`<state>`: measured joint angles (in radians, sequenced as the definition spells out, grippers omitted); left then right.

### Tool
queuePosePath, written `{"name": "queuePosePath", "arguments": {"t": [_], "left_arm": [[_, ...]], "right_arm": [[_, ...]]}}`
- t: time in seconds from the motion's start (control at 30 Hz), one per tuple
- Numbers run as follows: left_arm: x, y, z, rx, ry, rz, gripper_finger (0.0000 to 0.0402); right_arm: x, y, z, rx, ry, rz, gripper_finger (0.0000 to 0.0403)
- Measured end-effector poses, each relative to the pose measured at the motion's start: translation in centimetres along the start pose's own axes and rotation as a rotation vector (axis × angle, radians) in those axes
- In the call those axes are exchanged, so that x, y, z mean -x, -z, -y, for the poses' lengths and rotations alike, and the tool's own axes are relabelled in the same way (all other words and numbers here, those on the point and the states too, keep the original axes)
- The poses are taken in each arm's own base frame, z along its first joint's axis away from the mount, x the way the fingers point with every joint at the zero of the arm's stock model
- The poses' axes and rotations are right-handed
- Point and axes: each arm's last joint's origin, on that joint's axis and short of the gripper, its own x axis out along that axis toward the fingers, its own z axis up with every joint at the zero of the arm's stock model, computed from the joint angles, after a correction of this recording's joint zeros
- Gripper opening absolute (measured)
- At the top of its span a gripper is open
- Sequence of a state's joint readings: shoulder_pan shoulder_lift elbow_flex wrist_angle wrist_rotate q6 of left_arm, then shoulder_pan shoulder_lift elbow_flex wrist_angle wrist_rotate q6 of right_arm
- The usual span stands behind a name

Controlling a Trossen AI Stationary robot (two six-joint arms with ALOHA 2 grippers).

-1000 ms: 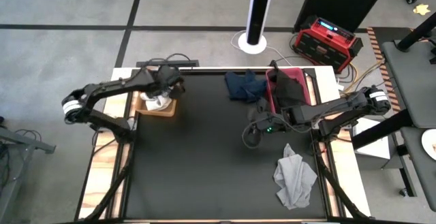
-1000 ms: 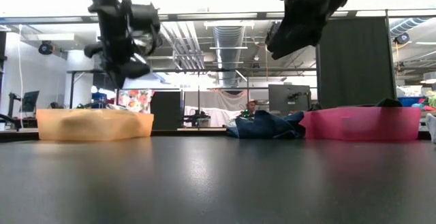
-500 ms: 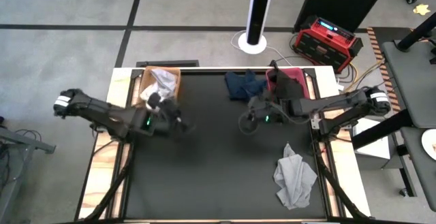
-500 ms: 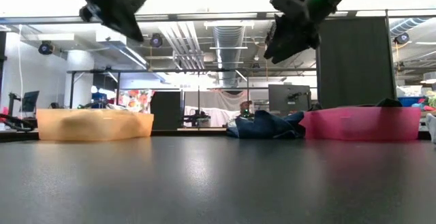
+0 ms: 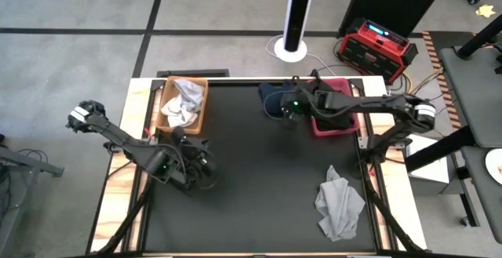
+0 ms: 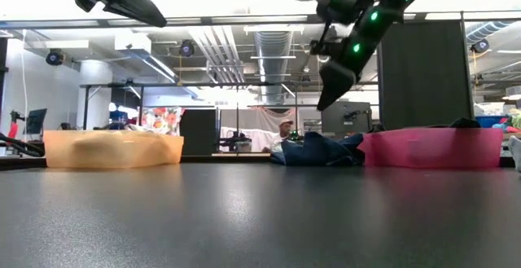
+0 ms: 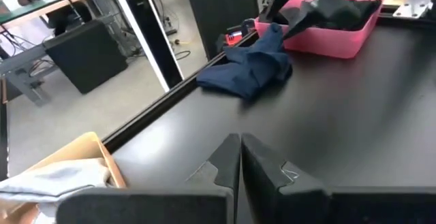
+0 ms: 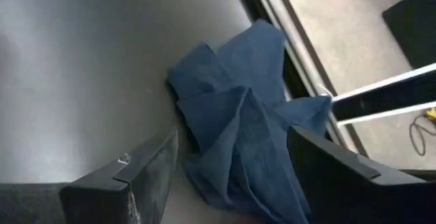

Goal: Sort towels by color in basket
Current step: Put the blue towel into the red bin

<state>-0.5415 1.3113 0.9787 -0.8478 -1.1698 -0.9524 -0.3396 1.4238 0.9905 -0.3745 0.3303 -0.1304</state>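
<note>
A: Hovering over the navy towel (image 5: pixel 274 99), right gripper (image 5: pixel 289 110), fingers (image 8: pixel 129 176) spread wide, nothing between them. Towel crumpled on the black table (image 5: pixel 259 179), just beside the pink basket (image 5: pixel 333 125), on the side facing the tan basket (image 5: pixel 196 121).

B: Confirmed from the right wrist: folds bunched, a raised ridge running through the middle of the heap. And the left?

A: Left gripper (image 5: pixel 205 176) held high, well apart from the pink basket, nearer the tan basket. Fingers (image 7: pixel 225 163) pressed together, empty.

B: Rest of the laundry?

A: White towels (image 5: pixel 179 105) piled inside the tan basket. Black towel (image 5: pixel 333 97) heaped inside the pink basket, spilling up past its rim. Light grey towel (image 5: pixel 339 203) lay loose on the table, well apart from the pink basket, toward the near edge.

B: Handling, at a guess?

A: Soft, light, floppy. Likely to drape and trail once lifted, possibly dragging a corner over the pink basket's wall. No stiffness to lean on, no breakage to fear. Slipping unlikely if enough layers got pinched.

B: Best spot to bite?

A: Probably that raised ridge at the centre of the navy heap: several folds stacked, so one pinch should gather the bulk. A thin edge would likely let the remainder unfurl and hang long.

B: Clearance?

A: Judged tight next to the pink basket; lifting high before travelling over the rim seemed wise.
</note>
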Motion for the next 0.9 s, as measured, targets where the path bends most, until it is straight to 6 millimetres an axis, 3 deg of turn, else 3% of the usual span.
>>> {"name": "queuePosePath", "arguments": {"t": [0.33,0.6,0.77,0.9], "left_arm": [[-0.2,0.5,0.4,-0.041,-0.014,-0.009,0.0000],[-0.3,0.5,0.3,-0.056,-0.020,-0.011,0.0000],[-0.2,0.5,0.3,-0.054,-0.031,0.006,0.0000],[-0.2,0.5,0.3,-0.050,-0.033,0.013,0.0000]], "right_arm": [[-5.4,1.0,1.7,-0.072,-0.016,-0.096,0.0264],[-7.0,0.4,2.1,-0.111,-0.009,-0.122,0.0240],[-8.1,0.9,2.6,-0.159,0.007,-0.155,0.0205],[-8.5,1.2,2.6,-0.169,0.008,-0.174,0.0144]]}}
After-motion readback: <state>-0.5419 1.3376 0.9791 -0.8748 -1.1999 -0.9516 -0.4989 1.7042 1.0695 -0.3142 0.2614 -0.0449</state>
